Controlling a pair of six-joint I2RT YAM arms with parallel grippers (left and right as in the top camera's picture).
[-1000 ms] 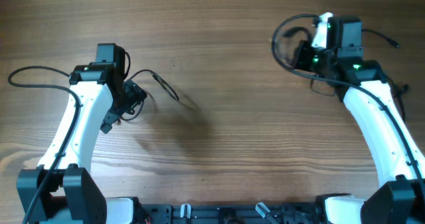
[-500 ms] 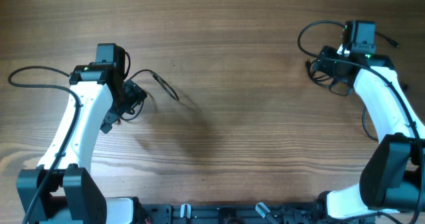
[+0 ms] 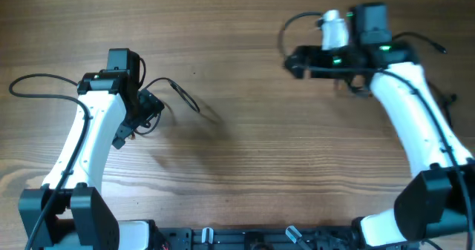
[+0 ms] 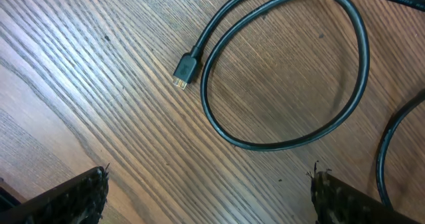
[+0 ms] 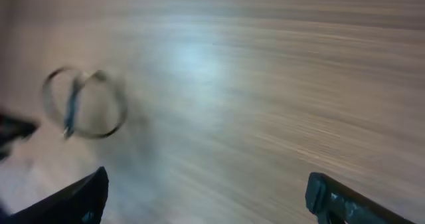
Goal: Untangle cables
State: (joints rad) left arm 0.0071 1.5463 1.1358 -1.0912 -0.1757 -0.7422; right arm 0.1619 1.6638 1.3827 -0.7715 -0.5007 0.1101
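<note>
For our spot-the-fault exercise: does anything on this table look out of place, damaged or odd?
Nothing looks damaged or spilled. One cable lies in a loose loop on the table, its plug beside the loop. The right wrist view is too blurred to judge.

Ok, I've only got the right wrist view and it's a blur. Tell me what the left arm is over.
Observer: A cable curled in one loop on the table, with its plug lying free.
Operator: Give me the left gripper's state.
Observer: The left gripper is open, with nothing between its fingers.
Operator: Now tell me what else lies on that side.
Observer: In the overhead view, a strand runs from behind the left arm toward the middle of the picture.
</note>
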